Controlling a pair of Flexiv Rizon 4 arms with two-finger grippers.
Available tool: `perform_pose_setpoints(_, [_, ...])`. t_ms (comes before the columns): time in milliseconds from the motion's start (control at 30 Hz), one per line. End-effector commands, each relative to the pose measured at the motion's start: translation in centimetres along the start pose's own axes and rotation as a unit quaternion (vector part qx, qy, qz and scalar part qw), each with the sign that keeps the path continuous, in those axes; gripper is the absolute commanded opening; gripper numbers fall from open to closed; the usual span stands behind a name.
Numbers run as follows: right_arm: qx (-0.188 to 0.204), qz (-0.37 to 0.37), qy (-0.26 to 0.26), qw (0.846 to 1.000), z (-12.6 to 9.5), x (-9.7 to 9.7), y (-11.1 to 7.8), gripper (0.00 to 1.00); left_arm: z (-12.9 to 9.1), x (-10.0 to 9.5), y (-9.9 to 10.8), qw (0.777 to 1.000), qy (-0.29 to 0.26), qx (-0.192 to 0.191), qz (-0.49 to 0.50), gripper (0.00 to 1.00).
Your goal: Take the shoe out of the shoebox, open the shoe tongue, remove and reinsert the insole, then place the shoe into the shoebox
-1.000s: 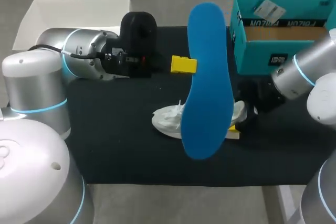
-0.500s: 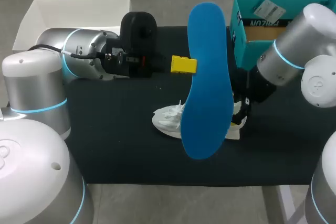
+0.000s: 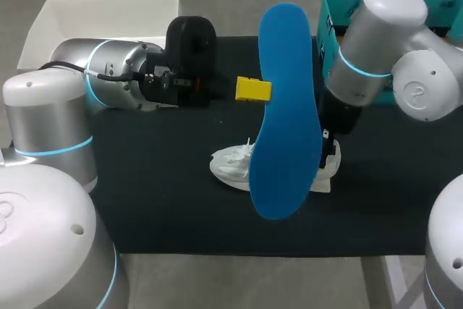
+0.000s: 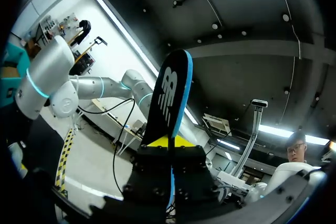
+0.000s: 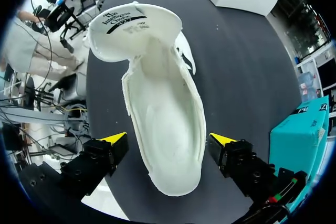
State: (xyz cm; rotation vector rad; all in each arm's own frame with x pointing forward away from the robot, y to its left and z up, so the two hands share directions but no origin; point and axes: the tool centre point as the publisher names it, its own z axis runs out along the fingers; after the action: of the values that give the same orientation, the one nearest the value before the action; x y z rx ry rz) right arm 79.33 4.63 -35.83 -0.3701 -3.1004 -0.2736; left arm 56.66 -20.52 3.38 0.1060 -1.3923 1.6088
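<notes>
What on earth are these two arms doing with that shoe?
The left gripper is shut on the blue insole, holding it up in the air. The white shoe lies on the mat, tongue opened, with the right gripper open above it, straddling it. The insole is not yet back in; the shoebox stands nearby.

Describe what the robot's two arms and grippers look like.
Both the left arm and right arm are rounded silver-grey cylinders with glowing light-blue rings at the joints. The left arm's black wrist carries a thin black cable. The left gripper and right gripper have black fingers with bright yellow tips.
</notes>
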Motion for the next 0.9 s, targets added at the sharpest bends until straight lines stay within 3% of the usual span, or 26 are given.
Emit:
perform_pose_setpoints(33, [0.035,-0.003,-0.003,0.999,-1.2,0.5,0.3,1.0,0.1,0.0,0.0,1.0,0.0,0.0,0.0,0.0])
perform_pose_setpoints(400, [0.025,-0.03,-0.003,0.999,-3.0,1.2,0.1,1.0,0.1,0.0,0.0,1.0,0.0,0.0,0.0,0.0])
perform_pose_setpoints(633, [0.069,-0.073,-0.013,0.995,-3.6,1.1,-0.3,1.0,0.1,0.0,0.0,1.0,0.0,0.0,0.0,0.0])
perform_pose_setpoints(900, [0.077,-0.069,-0.014,0.995,-3.6,1.0,-0.4,1.0,0.1,0.0,0.0,1.0,0.0,0.0,0.0,0.0])
